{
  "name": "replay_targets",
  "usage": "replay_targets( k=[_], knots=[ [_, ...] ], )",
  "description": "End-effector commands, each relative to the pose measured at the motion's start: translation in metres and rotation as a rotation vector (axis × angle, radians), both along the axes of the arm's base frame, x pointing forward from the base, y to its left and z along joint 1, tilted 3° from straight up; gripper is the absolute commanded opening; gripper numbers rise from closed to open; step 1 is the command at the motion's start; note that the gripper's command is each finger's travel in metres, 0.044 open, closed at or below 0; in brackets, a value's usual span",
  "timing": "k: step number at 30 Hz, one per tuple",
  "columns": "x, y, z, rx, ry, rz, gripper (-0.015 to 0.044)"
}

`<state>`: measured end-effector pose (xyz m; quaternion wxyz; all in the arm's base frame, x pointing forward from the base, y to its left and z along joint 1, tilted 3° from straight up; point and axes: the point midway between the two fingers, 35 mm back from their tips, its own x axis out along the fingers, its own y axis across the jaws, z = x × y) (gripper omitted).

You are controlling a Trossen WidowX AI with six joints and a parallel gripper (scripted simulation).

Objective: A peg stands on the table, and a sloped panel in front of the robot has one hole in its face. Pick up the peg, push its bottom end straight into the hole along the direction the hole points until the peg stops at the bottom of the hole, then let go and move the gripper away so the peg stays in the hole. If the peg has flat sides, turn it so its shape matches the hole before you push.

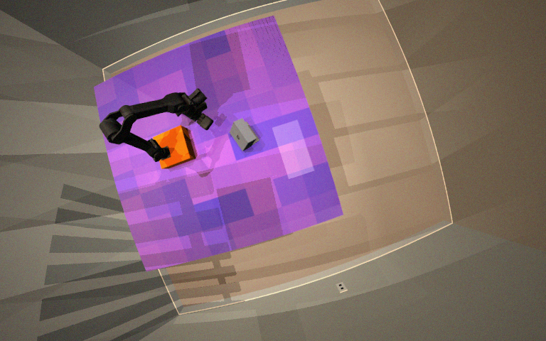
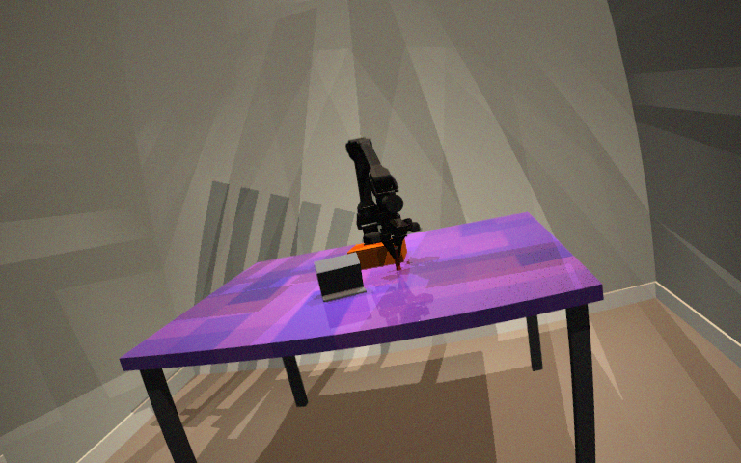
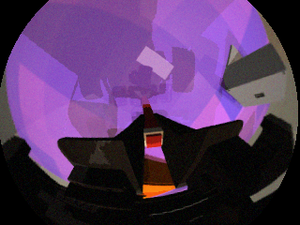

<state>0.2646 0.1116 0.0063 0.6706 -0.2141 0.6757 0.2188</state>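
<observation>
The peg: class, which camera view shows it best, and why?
The wrist view: the red peg stands between the closed gripper fingers. The exterior view shows only a thin red sliver under the gripper. In the top view the arm hides it.

Open purple table point(image 1: 249, 192) lies between hand point(image 3: 153, 127) and sloped panel point(image 1: 243, 134).
</observation>
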Motion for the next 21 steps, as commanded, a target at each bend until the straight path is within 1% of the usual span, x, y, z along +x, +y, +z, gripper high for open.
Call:
replay_targets(
  k=[1, 3, 7, 21],
  knots=[
    [0.0, 0.0, 0.0, 0.001, -0.001, 0.0, 0.0013],
    [0.0, 0.0, 0.0, 0.001, -0.001, 0.0, 0.0],
    [0.001, 0.001, 0.008, 0.001, -0.001, 0.0, 0.0],
    [0.003, 0.0, 0.069, 0.001, 0.006, 0.003, 0.0]
  ],
)
